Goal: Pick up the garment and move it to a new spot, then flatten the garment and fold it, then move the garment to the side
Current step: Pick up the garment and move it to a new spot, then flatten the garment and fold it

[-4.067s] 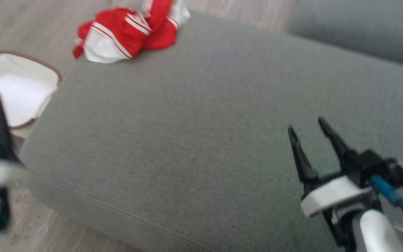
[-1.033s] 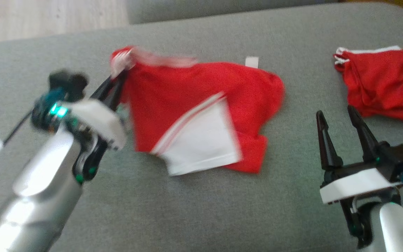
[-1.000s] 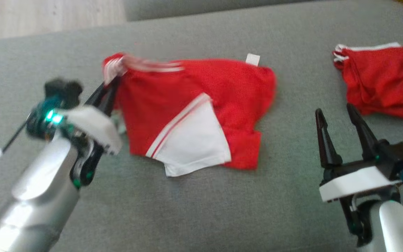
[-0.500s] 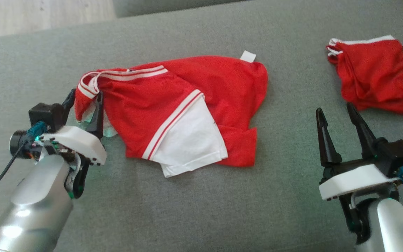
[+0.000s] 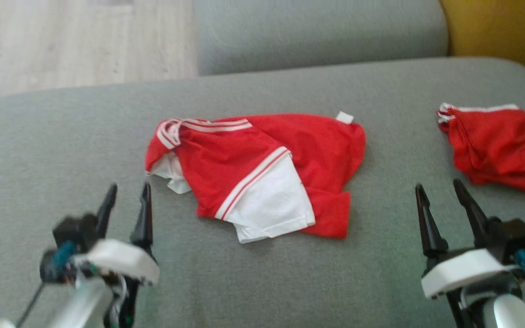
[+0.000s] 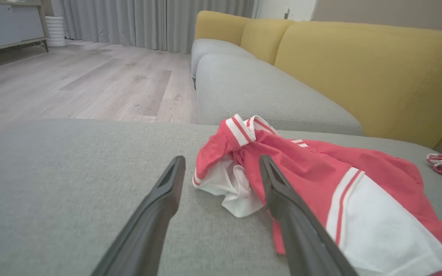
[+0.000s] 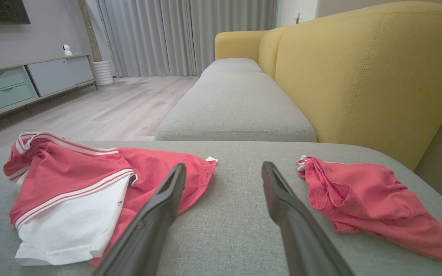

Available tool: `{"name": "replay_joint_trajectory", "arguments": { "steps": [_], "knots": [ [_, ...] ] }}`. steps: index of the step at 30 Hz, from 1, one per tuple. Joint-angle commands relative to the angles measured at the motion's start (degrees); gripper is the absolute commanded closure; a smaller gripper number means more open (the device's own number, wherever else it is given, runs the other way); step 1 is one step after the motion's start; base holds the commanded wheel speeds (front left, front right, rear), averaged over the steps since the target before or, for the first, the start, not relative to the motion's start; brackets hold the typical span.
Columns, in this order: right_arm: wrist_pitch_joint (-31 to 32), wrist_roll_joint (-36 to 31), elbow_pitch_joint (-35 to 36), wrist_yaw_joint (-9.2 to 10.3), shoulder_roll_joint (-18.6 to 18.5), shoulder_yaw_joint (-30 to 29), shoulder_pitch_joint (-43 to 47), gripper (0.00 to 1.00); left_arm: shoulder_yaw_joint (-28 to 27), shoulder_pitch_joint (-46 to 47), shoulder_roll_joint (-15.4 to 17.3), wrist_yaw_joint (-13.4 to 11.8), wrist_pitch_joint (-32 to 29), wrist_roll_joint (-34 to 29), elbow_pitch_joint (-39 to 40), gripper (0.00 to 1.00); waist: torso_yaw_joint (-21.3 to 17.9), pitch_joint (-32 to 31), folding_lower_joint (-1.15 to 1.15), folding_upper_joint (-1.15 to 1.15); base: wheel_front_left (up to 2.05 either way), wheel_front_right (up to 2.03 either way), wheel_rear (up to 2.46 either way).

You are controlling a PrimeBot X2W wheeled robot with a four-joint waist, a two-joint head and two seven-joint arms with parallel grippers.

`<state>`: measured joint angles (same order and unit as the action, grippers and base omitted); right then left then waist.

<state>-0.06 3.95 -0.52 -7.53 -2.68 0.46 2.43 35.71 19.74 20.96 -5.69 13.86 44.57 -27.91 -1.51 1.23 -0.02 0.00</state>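
Evidently laid out for flattening, the garment (image 5: 262,173) lies rumpled on the cushion (image 5: 62,136), held by nothing; the left gripper (image 5: 129,186) gapes wide beside its striped edge, the right gripper (image 5: 438,184) wide, empty.

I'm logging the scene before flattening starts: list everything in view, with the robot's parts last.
red-and-white fabric garment: one, red with a white panel, crumpled mid-cushion
small red fabric garment with white trim: one, red, on the cushion's right
grey fabric seat cushion: one, grey, under both garments
second grey seat cushion: one, grey, behind it
yellow sofa backrest: one, yellow, right side
pale wooden floor: one, light wood, far left
grey curtains: one set, grey, far wall
left gripper: one, dark fingers, open, beside the garment's left edge, apart from it
right gripper: one, dark fingers, open, pointing between the garments
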Motion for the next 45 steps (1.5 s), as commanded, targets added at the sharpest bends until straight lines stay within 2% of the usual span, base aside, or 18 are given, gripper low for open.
{"name": "replay_joint_trajectory", "arguments": {
  "steps": [1,7,16,22,39,45],
  "knots": [
    [-0.1,-0.1,2.0,0.04,-0.2,0.9,-0.8,0.0,-2.9,0.2,1.7,-1.1,0.8,0.4,3.4,0.0,2.0,-1.9,0.02,0.0,0.0,0.0,0.0],
    [-0.6,0.9,1.8,0.04,-0.2,0.6,1.7,0.0,-4.4,-9.9,2.1,-6.6,1.0,0.3,13.7,0.0,3.8,-2.8,0.02,0.0,0.0,0.0,0.0],
    [-3.3,3.3,-1.7,0.04,-0.2,2.0,4.2,0.0,-5.4,-20.0,4.0,-11.9,1.1,-1.8,25.2,0.0,5.0,-3.3,0.02,0.0,0.0,0.0,0.0],
    [-4.4,3.6,-4.0,0.04,-0.2,2.3,3.9,0.0,-4.4,-21.3,4.2,-12.8,0.5,-2.2,26.6,0.0,5.5,-3.2,0.02,0.0,0.0,0.0,0.0],
    [-4.9,3.2,-6.2,0.04,-0.2,2.7,2.2,0.0,-4.0,-20.8,4.1,-13.1,0.0,-2.0,26.5,0.0,5.7,-2.3,0.02,0.0,0.0,0.0,0.0],
    [-3.4,1.8,-6.4,0.04,-0.2,4.8,-2.1,0.0,-3.9,-19.7,4.0,-13.2,-0.2,-2.3,27.1,0.0,6.7,0.1,0.02,0.0,0.0,0.0,0.0]
  ]
}}
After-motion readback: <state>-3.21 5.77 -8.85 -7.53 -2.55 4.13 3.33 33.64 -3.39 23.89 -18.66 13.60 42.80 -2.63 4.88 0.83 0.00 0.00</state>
